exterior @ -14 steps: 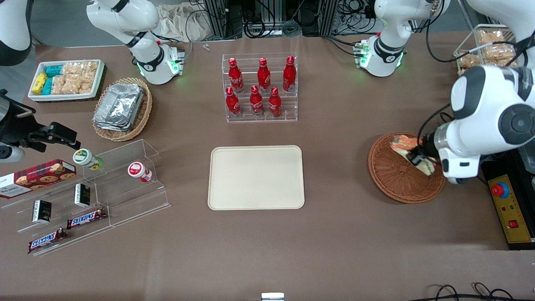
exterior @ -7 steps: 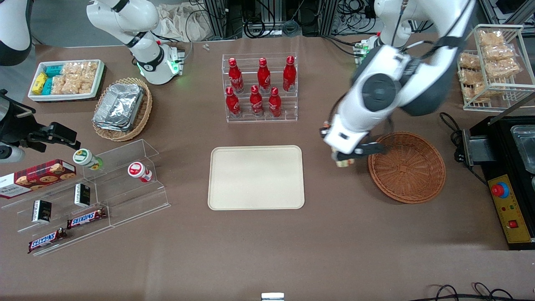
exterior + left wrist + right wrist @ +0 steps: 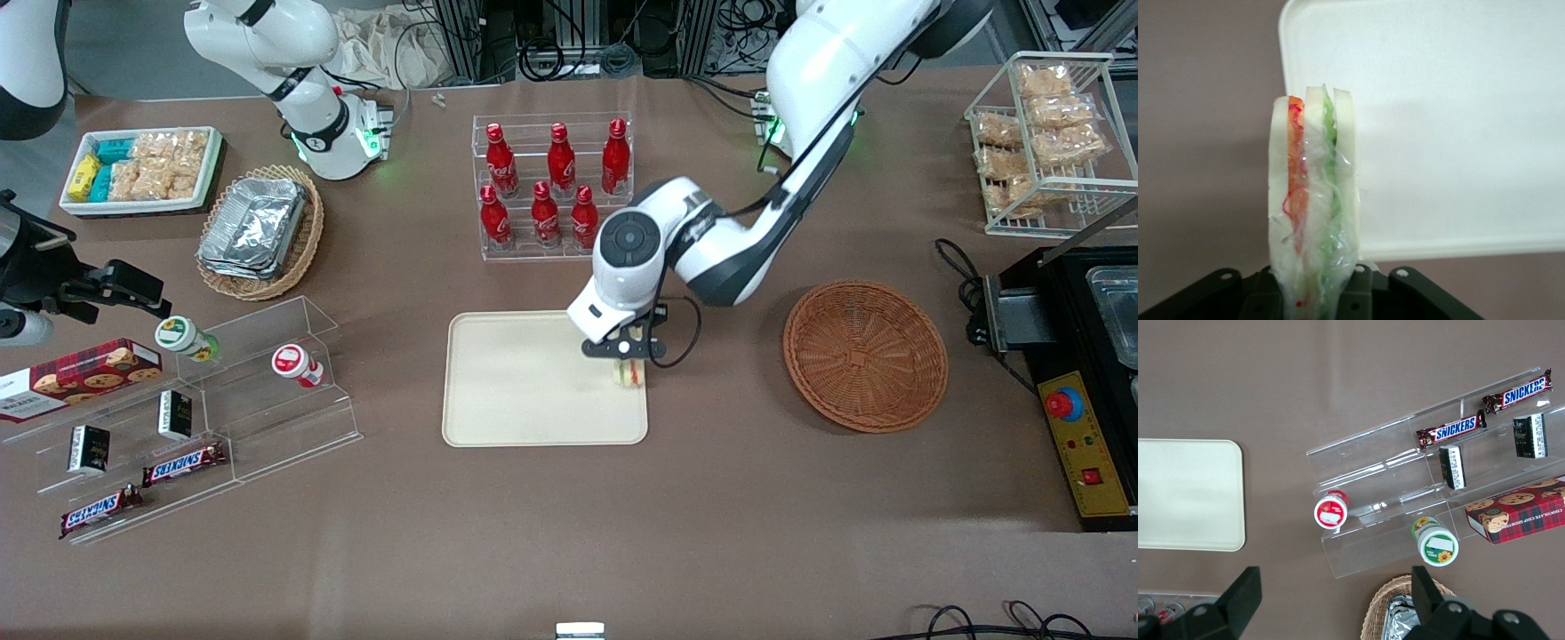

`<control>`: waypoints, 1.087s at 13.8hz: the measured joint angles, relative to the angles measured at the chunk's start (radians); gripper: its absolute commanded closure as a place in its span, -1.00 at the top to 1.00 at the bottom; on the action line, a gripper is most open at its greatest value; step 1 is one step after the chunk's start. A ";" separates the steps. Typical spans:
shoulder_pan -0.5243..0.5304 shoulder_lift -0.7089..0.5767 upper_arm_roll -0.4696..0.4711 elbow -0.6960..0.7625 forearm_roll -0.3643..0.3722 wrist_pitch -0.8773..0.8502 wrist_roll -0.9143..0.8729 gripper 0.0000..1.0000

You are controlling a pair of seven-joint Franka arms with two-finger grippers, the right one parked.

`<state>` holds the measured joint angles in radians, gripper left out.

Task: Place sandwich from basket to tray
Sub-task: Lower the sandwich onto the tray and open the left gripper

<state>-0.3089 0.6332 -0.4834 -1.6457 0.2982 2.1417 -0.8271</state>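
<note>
Sandwich [image 3: 630, 373] clamped in gripper [image 3: 627, 358], hanging over tray [image 3: 524, 391] at its edge toward basket [image 3: 865, 356], which sits empty toward working arm's end. Looks like carry is done and lowering plus release remain; probably needs a nudge further in over tray first, since sandwich [image 3: 1313, 200] stands on edge w/ long axis vertical, layers upright. Wrist view shows orange and green filling and tray [image 3: 1458, 120] corner just under it; front view shows only a small blur under gripper.
</note>
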 measured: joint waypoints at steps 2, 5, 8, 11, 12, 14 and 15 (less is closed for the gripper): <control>0.000 0.073 0.003 0.003 0.073 0.058 -0.049 -1.00; -0.001 0.113 0.002 0.009 0.107 0.106 -0.104 0.99; -0.002 0.113 0.002 0.014 0.110 0.117 -0.105 1.00; -0.001 0.103 0.001 0.043 0.110 0.110 -0.139 1.00; 0.000 0.084 0.000 0.066 0.110 0.065 -0.149 1.00; 0.001 0.011 -0.003 0.142 0.105 -0.107 -0.161 1.00; 0.005 -0.032 -0.003 0.189 0.089 -0.182 -0.163 1.00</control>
<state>-0.3043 0.6009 -0.4862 -1.4571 0.3874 1.9600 -0.9902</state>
